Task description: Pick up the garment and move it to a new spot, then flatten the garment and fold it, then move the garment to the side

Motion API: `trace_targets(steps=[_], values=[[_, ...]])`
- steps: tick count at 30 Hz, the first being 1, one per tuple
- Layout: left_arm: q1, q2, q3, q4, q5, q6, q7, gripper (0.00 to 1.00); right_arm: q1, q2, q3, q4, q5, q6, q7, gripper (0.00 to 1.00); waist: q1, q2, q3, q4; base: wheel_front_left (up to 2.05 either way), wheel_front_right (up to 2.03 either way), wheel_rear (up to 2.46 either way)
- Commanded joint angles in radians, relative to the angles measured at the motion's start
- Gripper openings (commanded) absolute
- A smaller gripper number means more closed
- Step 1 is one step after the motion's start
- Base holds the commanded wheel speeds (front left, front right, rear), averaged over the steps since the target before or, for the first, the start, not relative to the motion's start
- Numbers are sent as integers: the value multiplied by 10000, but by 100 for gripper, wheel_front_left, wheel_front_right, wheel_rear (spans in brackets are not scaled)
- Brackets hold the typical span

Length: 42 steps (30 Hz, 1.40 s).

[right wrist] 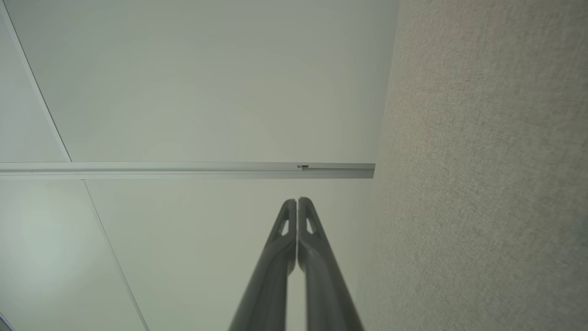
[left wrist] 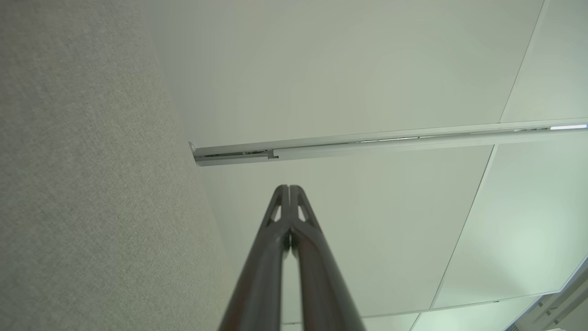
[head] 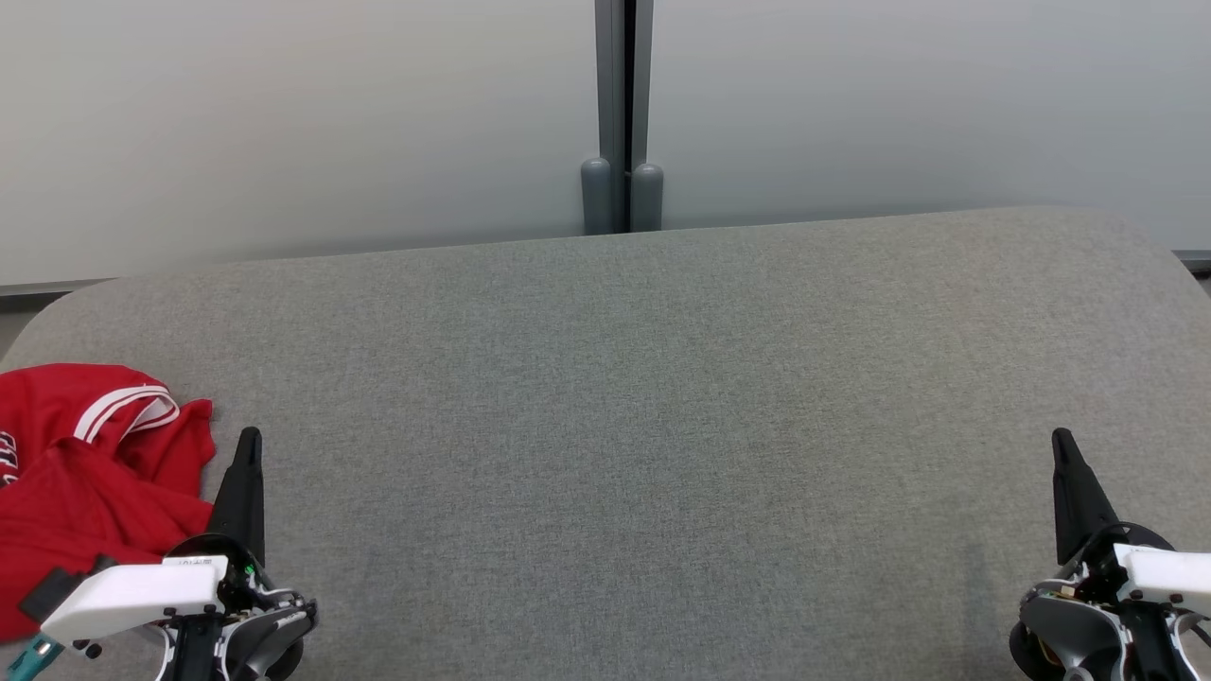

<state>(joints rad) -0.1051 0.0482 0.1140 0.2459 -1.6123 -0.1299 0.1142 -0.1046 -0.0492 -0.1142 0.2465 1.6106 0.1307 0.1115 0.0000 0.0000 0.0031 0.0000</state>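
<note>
Head view, item 1: red garment [head: 85, 482] with a white-striped trim, crumpled in a heap at the near-left corner of the grey fabric-covered tabletop [head: 624, 397]. It runs out of the picture at the left edge. No clear long axis can be read from the bunched cloth.

Item 2: left pincer [head: 249, 440], fingers pressed together and holding nothing, tip pointing away from the robot. The garment lies just beside it, on its left.

Item 3: right pincer [head: 1061, 440], fingers likewise together and empty, at the far right and well apart from the garment.

Wrist views: both pincers [left wrist: 289, 188] [right wrist: 297, 201] show their tips meeting.

Assessment: pick-up not yet begun. The left arm is much the nearer, and it would need to open and reach leftward.
</note>
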Motion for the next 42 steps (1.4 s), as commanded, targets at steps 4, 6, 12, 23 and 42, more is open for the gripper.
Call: trace_targets(steps=[4,6,12,23,42], values=[[-88,24,33,-19,-14,-45,25,0,-113,-8,4,14,48,0,36,0,0,0,0,0,0,0,0],[-88,24,33,-19,-14,-45,25,0,-113,-8,4,14,48,0,36,0,0,0,0,0,0,0,0],[-88,24,33,-19,-14,-45,25,0,-113,-8,4,14,48,0,36,0,0,0,0,0,0,0,0],[-88,24,33,-19,-14,-45,25,0,-113,-8,5,14,48,0,36,0,0,0,0,0,0,0,0],[-88,24,33,-20,-13,-45,24,0,-113,-8,5,14,48,0,36,0,0,0,0,0,0,0,0]])
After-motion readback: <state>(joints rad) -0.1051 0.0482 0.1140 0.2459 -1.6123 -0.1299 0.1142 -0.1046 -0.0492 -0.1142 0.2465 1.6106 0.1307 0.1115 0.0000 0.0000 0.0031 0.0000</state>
